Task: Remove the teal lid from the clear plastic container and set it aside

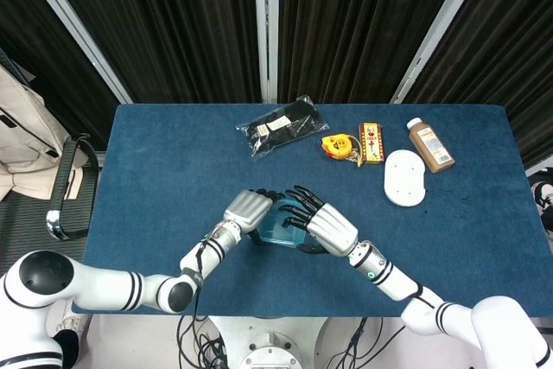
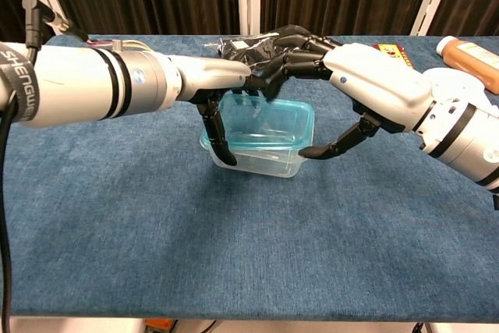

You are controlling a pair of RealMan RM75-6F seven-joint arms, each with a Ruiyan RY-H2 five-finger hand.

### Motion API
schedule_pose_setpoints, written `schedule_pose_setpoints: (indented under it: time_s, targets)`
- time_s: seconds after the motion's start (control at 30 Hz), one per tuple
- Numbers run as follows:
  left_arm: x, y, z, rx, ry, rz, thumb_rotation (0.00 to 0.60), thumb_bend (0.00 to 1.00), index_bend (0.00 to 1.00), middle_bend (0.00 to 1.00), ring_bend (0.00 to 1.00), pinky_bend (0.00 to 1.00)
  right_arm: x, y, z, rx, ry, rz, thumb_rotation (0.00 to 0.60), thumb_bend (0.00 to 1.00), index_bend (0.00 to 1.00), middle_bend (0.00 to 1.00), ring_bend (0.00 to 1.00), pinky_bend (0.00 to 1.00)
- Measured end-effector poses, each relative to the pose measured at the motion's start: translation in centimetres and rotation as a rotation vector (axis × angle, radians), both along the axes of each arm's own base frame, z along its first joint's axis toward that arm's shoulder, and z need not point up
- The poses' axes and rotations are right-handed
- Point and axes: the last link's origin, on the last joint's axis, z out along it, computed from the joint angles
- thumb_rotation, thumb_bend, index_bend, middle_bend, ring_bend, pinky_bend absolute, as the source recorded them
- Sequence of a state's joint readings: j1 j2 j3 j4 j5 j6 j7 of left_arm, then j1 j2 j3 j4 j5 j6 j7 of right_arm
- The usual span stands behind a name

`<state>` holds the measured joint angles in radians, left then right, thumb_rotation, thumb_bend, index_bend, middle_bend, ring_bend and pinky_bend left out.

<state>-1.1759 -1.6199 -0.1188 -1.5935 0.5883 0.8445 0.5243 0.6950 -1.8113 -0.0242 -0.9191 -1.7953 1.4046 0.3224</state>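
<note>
The container (image 2: 257,146), teal lid (image 2: 261,126) on, is sitting mid-bench (image 2: 117,232). The left hand (image 2: 222,87) is gripping its left edge; the right hand (image 2: 351,91) is arching over the lid, fingers spread, thumb at the right edge.

Your head view looks steeply down from above the robot, taking in the whole blue table (image 1: 173,162) out to the black curtains behind it. Your chest view sits low at the near table (image 2: 117,255) edge, facing forward and steeply down and close in. Both share the clear plastic container (image 1: 278,226) (image 2: 261,142), both forearms, and the far-edge clutter such as the brown bottle (image 1: 430,145) (image 2: 470,54).
</note>
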Motion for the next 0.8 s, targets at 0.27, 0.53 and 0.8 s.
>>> schedule_pose_setpoints:
  time_s: [0.27, 0.53, 0.8]
  targets:
    - [0.22, -0.17, 0.28, -0.001, -0.013, -0.017, 0.600, 0.00, 0.06, 0.19, 0.20, 0.24, 0.12, -0.38, 0.18, -0.009, -0.003, -0.004, 0.600, 0.53, 0.53, 0.30, 0.07, 0.00]
    - [0.17, -0.18, 0.27, -0.001, -0.013, -0.018, 0.600, 0.00, 0.04, 0.15, 0.12, 0.18, 0.04, -0.42, 0.30, -0.011, 0.002, -0.004, 0.600, 0.59, 0.59, 0.31, 0.07, 0.00]
    - [0.18, -0.10, 0.06, -0.003, -0.008, -0.016, 0.600, 0.00, 0.03, 0.12, 0.08, 0.14, -0.01, -0.50, 0.32, -0.016, 0.008, -0.003, 0.600, 0.64, 0.60, 0.29, 0.07, 0.00]
